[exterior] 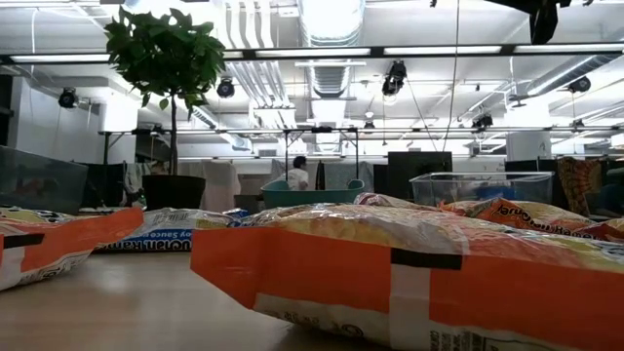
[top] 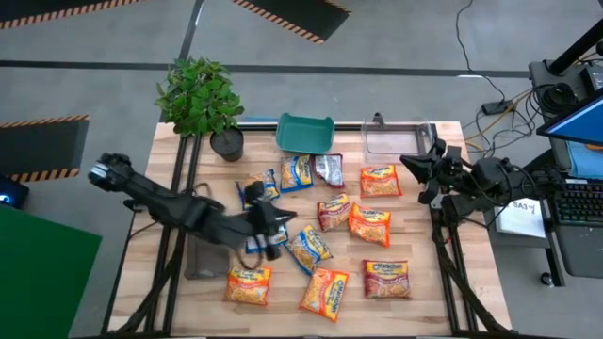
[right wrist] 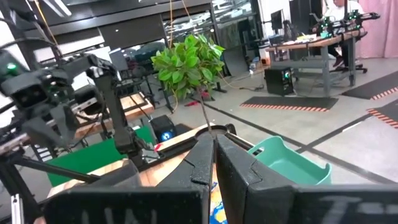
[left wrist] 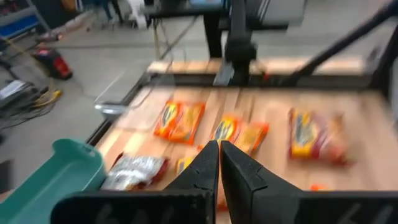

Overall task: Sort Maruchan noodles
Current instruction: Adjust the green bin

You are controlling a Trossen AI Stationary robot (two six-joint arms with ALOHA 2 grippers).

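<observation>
Maruchan noodle packets lie flat across the table: blue-and-white ones (top: 296, 172) (top: 309, 248), orange ones (top: 381, 181) (top: 249, 284) (top: 324, 292), and red ones (top: 334, 212) (top: 386, 279). My left gripper (top: 268, 226) (left wrist: 219, 152) reaches to the table's middle, shut and holding nothing, high above the packets. My right gripper (top: 415, 168) (right wrist: 213, 146) waits at the right side near the clear bin, shut with nothing in it. In the low view an orange packet (exterior: 409, 283) fills the foreground.
A teal tray (top: 304, 133) and a clear bin (top: 396, 138) stand at the far edge, with a potted plant (top: 200, 99) at the far left corner. Another clear bin (top: 200, 256) sits under the left arm. Bare wood shows along the near edge.
</observation>
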